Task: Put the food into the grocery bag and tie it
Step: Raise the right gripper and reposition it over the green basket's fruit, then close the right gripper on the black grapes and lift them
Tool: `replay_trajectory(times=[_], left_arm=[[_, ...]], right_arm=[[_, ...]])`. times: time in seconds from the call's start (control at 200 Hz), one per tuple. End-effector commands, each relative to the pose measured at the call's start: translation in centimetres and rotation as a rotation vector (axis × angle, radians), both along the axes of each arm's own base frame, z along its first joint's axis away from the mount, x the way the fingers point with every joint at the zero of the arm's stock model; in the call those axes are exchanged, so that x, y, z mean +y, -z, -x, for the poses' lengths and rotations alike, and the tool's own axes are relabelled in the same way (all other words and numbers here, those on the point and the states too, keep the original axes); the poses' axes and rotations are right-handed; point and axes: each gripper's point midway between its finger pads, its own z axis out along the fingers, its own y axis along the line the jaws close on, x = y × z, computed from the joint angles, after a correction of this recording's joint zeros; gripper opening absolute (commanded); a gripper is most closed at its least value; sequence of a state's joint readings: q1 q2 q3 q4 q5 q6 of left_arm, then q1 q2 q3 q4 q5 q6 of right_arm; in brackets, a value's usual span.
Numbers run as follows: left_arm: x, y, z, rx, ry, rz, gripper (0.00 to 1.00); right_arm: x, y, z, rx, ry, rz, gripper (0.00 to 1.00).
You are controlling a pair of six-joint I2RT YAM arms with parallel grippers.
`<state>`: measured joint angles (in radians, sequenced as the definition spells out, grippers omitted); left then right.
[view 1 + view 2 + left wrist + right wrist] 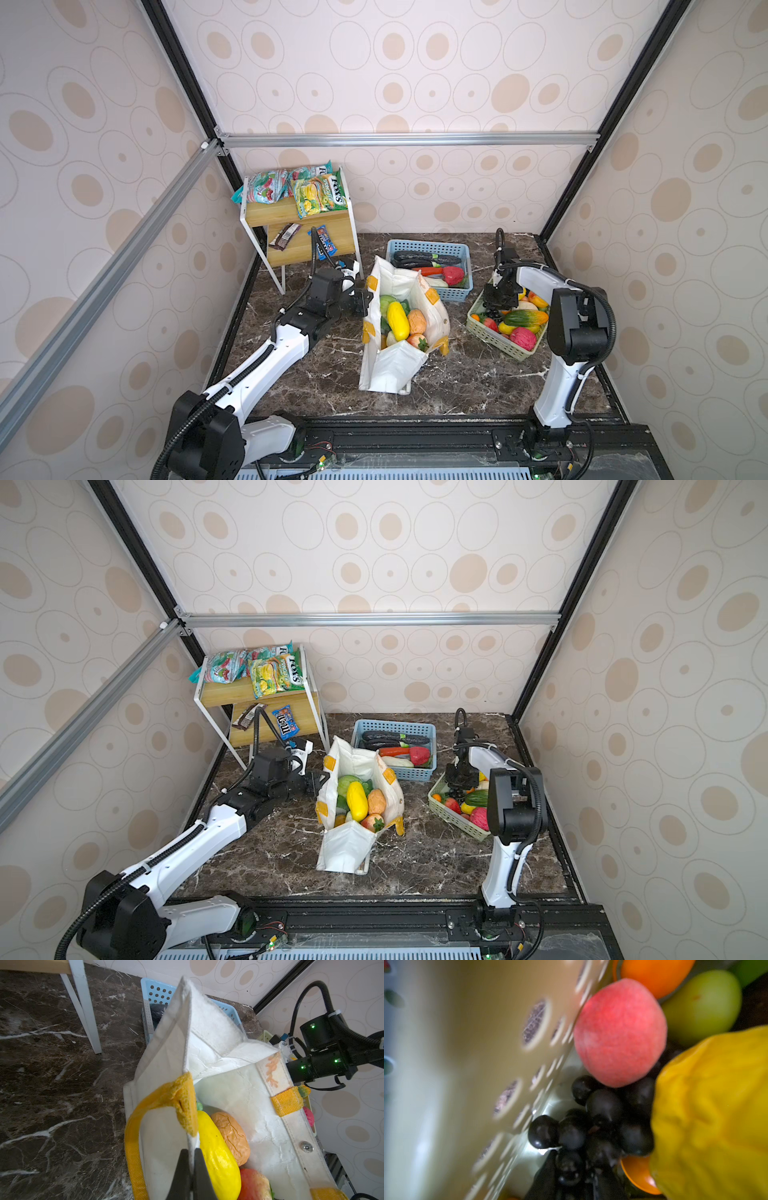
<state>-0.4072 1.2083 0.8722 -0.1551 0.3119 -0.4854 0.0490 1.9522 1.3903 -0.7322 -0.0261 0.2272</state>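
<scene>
white fabric grocery bag [392,365] stands open mid surface [457,386], with yellow fruit [397,321], green cabbage [386,302] and brown-orange round one [417,321] inside. left hand [192,1153] is pinched tight on the bag's left-side rim, beside the yellow strap [133,1147]. right hand [574,1165] is down in the green basket [492,340], fingers either side of the dark grapes [604,1103]; can't tell if it's gripping them. pink peach [620,1032] touches the grapes.

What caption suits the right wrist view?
Right hand straddling dark grapes beside a peach in a basket.
</scene>
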Motion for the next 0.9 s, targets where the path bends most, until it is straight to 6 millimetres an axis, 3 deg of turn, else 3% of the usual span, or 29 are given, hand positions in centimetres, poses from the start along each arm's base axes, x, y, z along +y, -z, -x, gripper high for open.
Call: replay_trajectory(times=[0.0, 0.415, 0.895], left_arm=[[0.0, -1.7, -0.9, -0.041, -0.004, -0.004, 0.00], [0.1, -1.6, -0.8, -0.039, 0.002, -0.011, 0.00], [-0.2, -2.0, -0.8, -0.037, 0.024, -0.014, 0.00]], right_arm=[[0.0, -0.1, 2.2, 0.069, 0.011, -0.004, 0.21], [0.2, -3.6, 3.8, 0.059, 0.052, -0.032, 0.18], [0.8, -8.5, 4.4, 0.007, 0.064, -0.074, 0.20]])
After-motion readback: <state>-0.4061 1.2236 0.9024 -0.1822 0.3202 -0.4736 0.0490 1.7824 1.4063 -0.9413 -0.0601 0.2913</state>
